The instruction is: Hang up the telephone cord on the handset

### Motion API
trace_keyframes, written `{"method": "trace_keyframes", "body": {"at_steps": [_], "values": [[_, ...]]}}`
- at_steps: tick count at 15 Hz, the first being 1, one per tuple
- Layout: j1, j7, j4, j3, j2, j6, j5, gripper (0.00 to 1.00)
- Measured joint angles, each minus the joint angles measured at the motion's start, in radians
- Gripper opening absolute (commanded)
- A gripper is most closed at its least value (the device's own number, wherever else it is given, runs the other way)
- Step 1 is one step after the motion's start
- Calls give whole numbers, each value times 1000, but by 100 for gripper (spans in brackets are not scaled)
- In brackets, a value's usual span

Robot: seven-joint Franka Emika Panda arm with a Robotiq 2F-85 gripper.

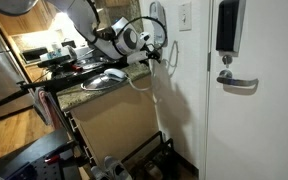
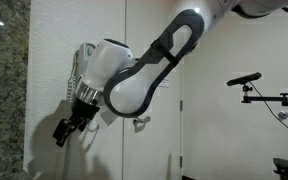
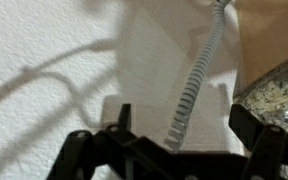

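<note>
Your fingers (image 3: 267, 150) are released w/ the telephone cord (image 3: 196, 80) lined up between them, ctr of wrist view, ready to grab.

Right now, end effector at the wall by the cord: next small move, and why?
Probably close the end effector on the telephone cord. In the wrist view its jaws stand open and the coiled cord runs down between them, so nothing is gripped yet. A grip seems needed before the cord can be lifted and hung.
</note>
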Motion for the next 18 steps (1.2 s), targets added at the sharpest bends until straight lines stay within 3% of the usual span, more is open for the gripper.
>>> {"method": "trace_keyframes", "body": {"at_steps": [1, 9, 11, 14, 18], "values": [[5, 17, 4, -7, 2, 0, 0, 74], [32, 52, 25, -36, 21, 0, 0, 12], [37, 52, 26, -37, 22, 0, 0, 0], [69, 51, 27, -62, 22, 0, -10, 4], [192, 79, 27, -189, 14, 0, -55, 4]]}}
